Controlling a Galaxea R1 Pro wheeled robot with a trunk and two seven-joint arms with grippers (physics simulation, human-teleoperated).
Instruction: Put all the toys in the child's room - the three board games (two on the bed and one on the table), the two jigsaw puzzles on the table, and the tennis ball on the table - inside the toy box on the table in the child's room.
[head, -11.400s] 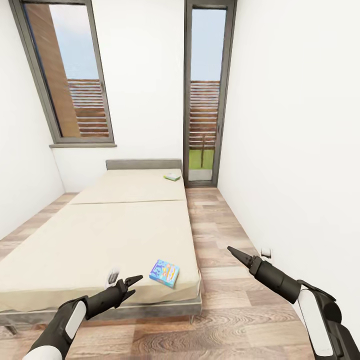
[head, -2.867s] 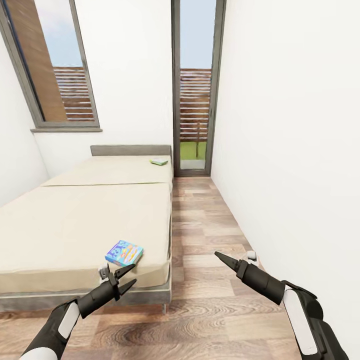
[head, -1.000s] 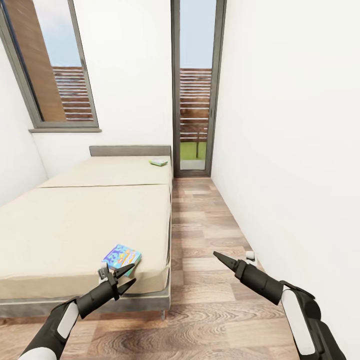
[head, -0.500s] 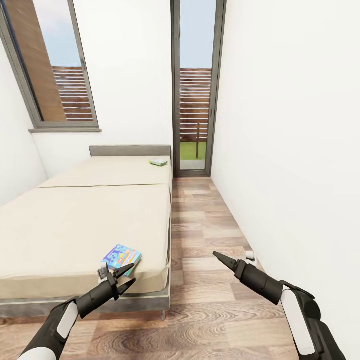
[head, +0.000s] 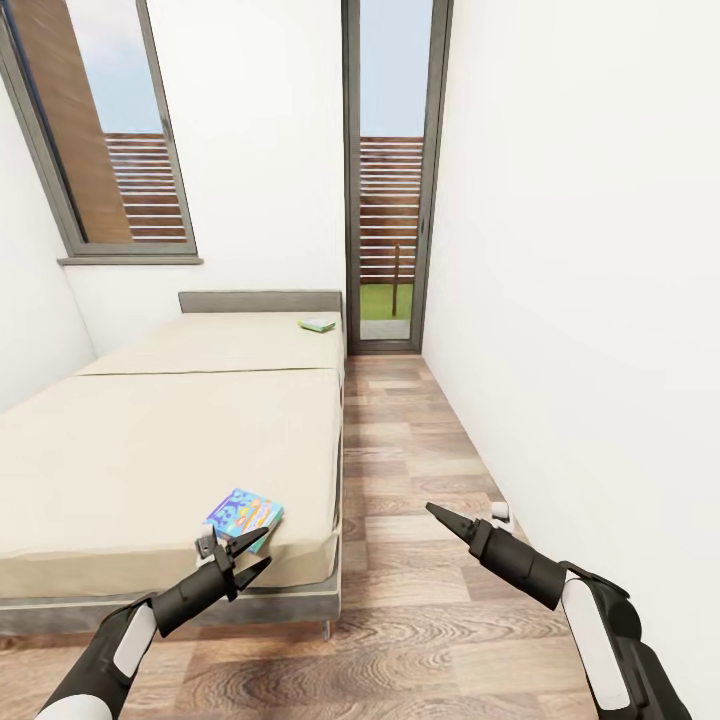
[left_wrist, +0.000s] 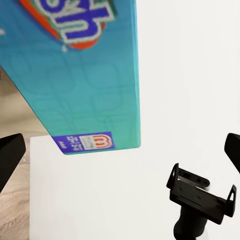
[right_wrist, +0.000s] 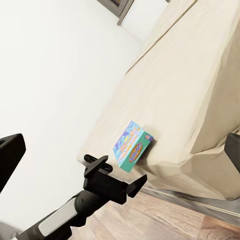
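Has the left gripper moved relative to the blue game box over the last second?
No. The left gripper sits open just short of the blue game box, same gap as before.

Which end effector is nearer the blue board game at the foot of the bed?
Left. The left end effector sits open just short of the blue board game; the right end effector hangs over the floor beside the bed.

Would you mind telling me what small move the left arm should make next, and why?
Probably ease the left hand forward and slightly up to straddle the blue-green board game. The hand is open and sits just short of the box, which is tipped up near the corner of the bed; nothing lies between them.
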